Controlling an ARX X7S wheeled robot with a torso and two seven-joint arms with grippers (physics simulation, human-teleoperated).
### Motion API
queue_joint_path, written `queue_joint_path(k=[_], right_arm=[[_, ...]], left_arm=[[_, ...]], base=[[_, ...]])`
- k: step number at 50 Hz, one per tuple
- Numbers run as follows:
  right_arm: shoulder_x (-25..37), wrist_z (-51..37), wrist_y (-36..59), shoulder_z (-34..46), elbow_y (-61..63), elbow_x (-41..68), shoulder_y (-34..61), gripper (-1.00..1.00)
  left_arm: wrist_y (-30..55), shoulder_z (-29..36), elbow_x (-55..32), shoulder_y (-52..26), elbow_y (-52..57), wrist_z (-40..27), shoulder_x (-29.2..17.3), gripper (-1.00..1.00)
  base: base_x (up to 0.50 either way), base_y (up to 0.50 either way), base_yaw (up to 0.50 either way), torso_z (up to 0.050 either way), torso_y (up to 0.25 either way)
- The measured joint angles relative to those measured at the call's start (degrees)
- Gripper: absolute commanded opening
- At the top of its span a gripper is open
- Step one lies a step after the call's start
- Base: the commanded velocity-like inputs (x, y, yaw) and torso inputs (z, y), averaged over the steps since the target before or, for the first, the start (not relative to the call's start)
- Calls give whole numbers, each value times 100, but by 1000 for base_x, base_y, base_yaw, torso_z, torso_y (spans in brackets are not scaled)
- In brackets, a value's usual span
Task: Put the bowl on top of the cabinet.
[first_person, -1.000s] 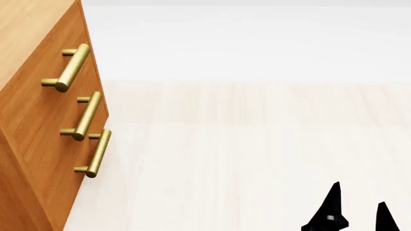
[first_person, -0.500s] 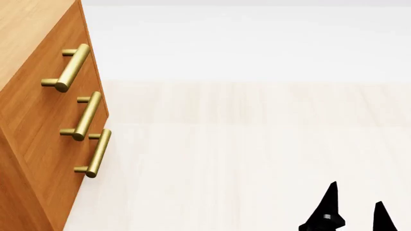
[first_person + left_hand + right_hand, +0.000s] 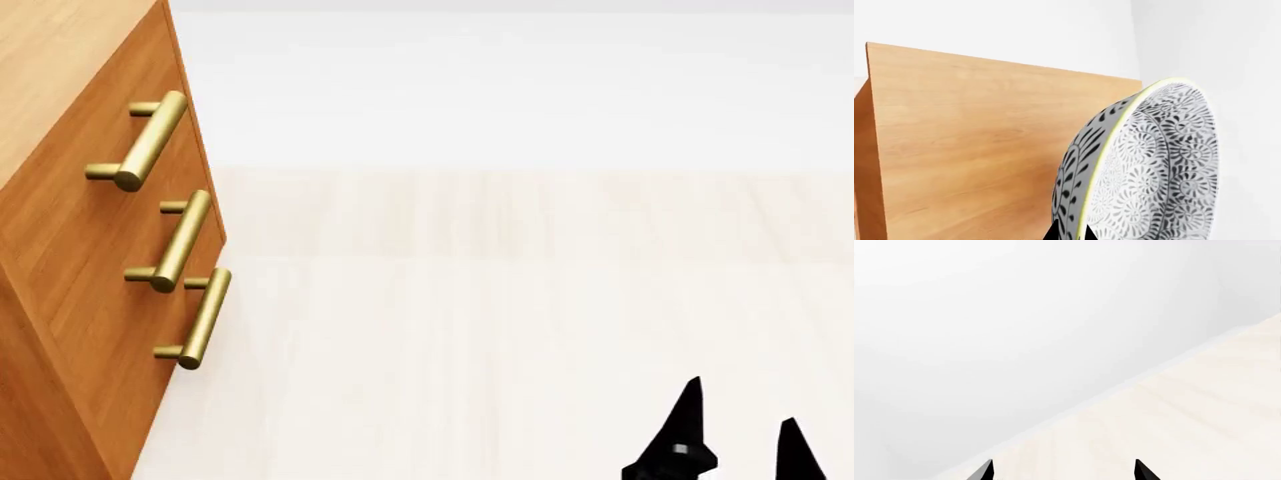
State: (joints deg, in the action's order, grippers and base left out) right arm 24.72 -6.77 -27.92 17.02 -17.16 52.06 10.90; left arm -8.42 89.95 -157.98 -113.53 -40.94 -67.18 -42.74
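Note:
In the left wrist view the bowl (image 3: 1154, 165), white with a dense dark-grey floral pattern and a pale rim, is held on edge. My left gripper (image 3: 1071, 234) is shut on the bowl's rim, one black fingertip on each side of the wall. Behind it spreads the light wood top of the cabinet (image 3: 974, 145). The head view shows the cabinet (image 3: 80, 260) at the left with its brass bar handles (image 3: 144, 140); the bowl and left gripper are out of that view. My right gripper (image 3: 738, 432) sits low at the right, open and empty, also seen in its wrist view (image 3: 1063, 471).
Pale wooden floor (image 3: 534, 320) stretches right of the cabinet to a white wall (image 3: 507, 90). The right wrist view shows only floor (image 3: 1201, 410) and wall (image 3: 1021, 315).
The right gripper's fingertips have shifted very slightly left in the head view. The cabinet has not moved.

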Motion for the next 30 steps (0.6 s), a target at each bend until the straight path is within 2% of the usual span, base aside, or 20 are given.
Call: queue_joint_path(k=[26, 27, 30], right_arm=[[-5, -1, -4, -17, -2, -11, -7, 100], [-5, 0, -3, -17, -1, -11, -7, 100], [-7, 3, 1, -16, -7, -12, -4, 100]], left_arm=[[403, -16, -2, 139, -389, 55, 116, -100], [422, -14, 2, 138, -411, 57, 121, 100], [497, -12, 31, 116, -493, 74, 146, 100]], base=[[0, 0, 0, 0, 0], [0, 0, 0, 0, 0], [0, 0, 0, 0, 0]])
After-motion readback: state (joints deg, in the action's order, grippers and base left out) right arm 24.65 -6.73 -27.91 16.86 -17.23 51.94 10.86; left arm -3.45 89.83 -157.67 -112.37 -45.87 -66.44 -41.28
